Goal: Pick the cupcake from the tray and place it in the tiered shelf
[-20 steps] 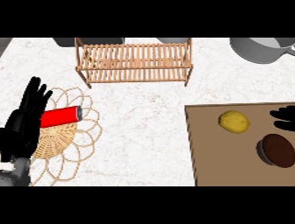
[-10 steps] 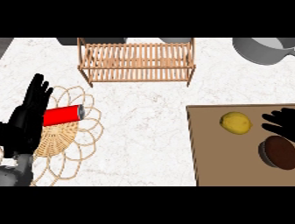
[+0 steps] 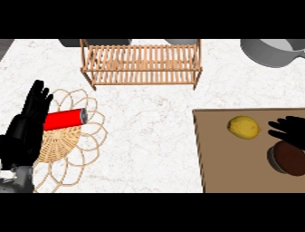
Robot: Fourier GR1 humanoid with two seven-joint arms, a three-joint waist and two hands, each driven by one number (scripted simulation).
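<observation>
Right hand [image 3: 300, 133] comes in from the right edge over the brown tray [image 3: 238, 170], palm down, fingers spread apart and pointing left, holding nothing. It sits just above the far-right rim of the cupcake [image 3: 289, 159]; fingers overlap the cupcake's far edge, cannot tell if touching. Cupcake is a dark brown round top in a grey liner, on the tray's right part, near side. Yellow lemon [image 3: 244, 127] lies on the tray just left of the right hand's fingertips, far-left of the cupcake, apart from it. Left hand [image 3: 22, 131] is at the left edge, open, fingers straight and together pointing up toward the far side, resting, grey forearm entering from the near-left corner. It overlaps the left part of a woven wicker placemat [image 3: 74, 149] with looped edge. A red can [image 3: 66, 119] lies on its side on the placemat, just right of the left hand's fingers, silver end pointing right. Wooden tiered shelf [image 3: 141, 64] with slatted levels stands at the far centre of the white marble counter [image 3: 148, 118], well apart from both hands and from the tray. Grey saucepan [image 3: 275, 51] is at the far right, handle running off right.
</observation>
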